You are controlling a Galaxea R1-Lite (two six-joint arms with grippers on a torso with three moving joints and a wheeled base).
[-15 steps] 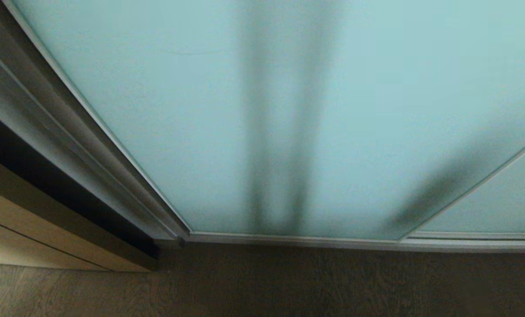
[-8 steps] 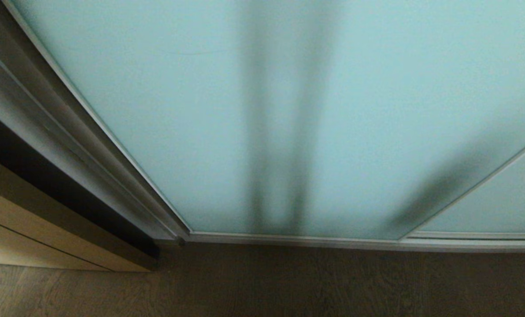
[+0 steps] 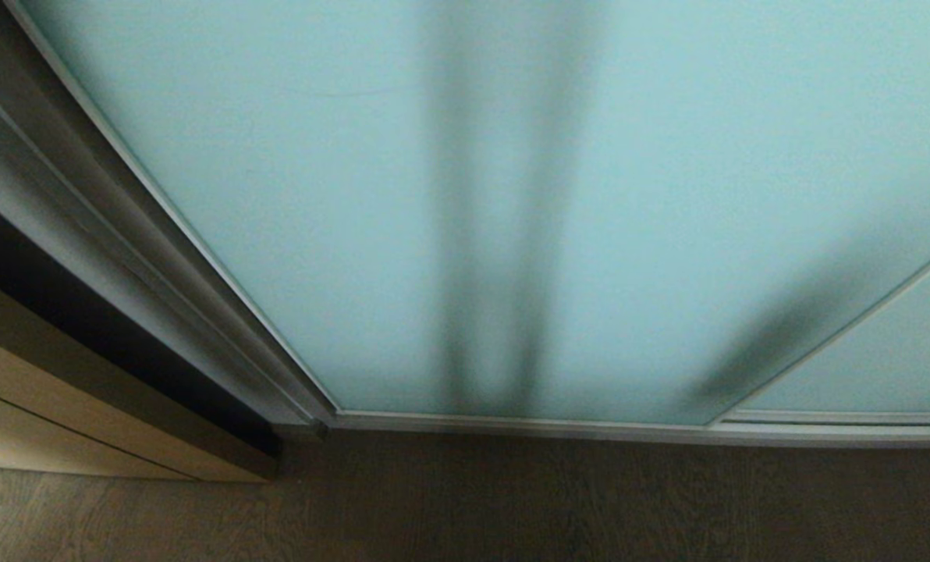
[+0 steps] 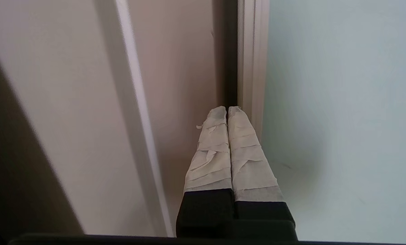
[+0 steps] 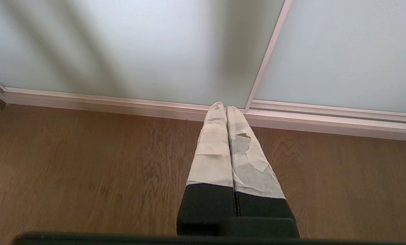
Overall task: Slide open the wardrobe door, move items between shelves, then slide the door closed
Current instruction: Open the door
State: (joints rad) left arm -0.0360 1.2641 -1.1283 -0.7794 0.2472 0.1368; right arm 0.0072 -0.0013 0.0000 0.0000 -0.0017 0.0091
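Sliding wardrobe door (image 4: 342, 102) stands shut, just beside the left claw (image 4: 227, 110) on its right in the wrist view; the claw's tips point at the dark slot between the door's slim silver frame (image 4: 252, 61) and the pale side wall (image 4: 175, 75) next to it. Frame edge runs long and upright, in line with the way the claw points. Left claw pressed fully together, holding nothing; its fingers (image 4: 211, 153) are wrapped in wrinkled off-white tape over black bodies. Whether the tips touch the frame cannot be told. Judged: left arm is the nearer one for the opening push, which would need the tips set against that frame edge and driven sideways along the track. Right claw (image 5: 226, 106) also closed and empty, hanging low over the brown wood-grain floor (image 5: 87, 170), aimed at the door's bottom rail (image 5: 121, 103). Farther off, head view: frosted pale aqua glass, smooth and matte, with soft dark vertical bands behind it; light tan wooden cabinet front (image 3: 44, 421) lies to the left. Shelves and items not visible.
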